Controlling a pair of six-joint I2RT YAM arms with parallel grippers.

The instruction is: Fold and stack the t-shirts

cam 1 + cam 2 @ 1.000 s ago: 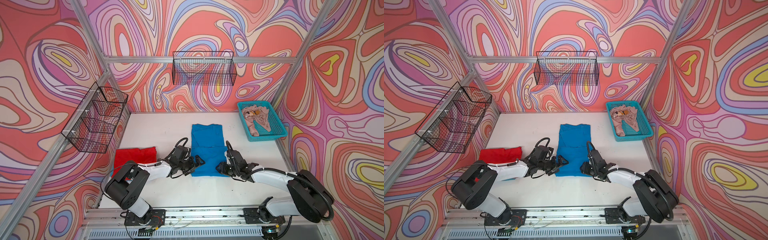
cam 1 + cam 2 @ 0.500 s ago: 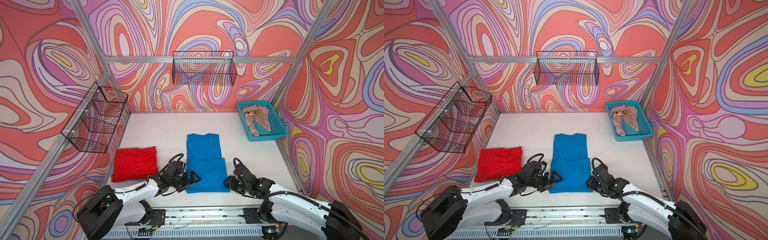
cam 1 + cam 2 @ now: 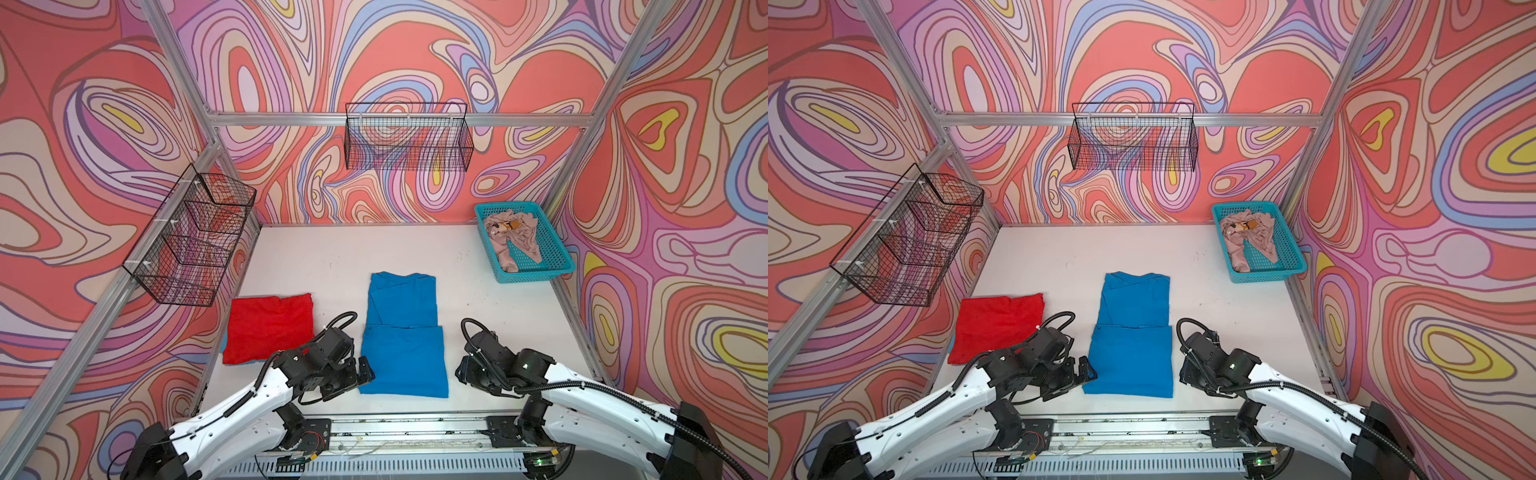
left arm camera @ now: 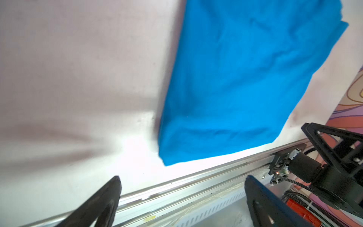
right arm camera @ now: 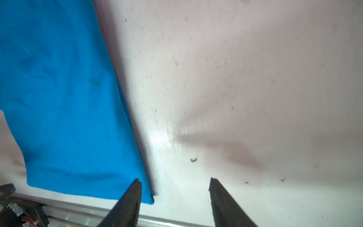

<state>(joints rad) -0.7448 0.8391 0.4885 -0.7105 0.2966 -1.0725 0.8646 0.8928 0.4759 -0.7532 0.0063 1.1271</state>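
A plain bright blue cloth t-shirt [image 3: 405,338] lay flat on the white bench [image 3: 332,257], in the lower centre of the frame in both top views. It was folded into a long narrow strip, collar end toward the back wall, with a straight crosswise edge across its middle. A plain red cloth t-shirt [image 3: 269,328] lay folded into a rough rectangle in the lower left of the frame, apart from the blue one. The beige-pink t-shirt with an orange-black print [image 3: 517,239] sat crumpled inside a turquoise plastic mesh basket [image 3: 536,276] at the back right corner of the bench.

The left arm [image 3: 249,409] reached in from the lower left, and the left jaws hung just beside the near left corner of the blue t-shirt. In the left wrist view they stood wide apart and empty, with only bare bench and the aluminium front rail [image 4: 196,182] between them. The right arm [image 3: 590,395] came in from the lower right, with the right jaws just beside the shirt's near right corner. In the right wrist view they were parted and empty. One fingertip [image 5: 130,198] overlapped the shirt's corner in the picture, though whether it touched the cloth could not be told.
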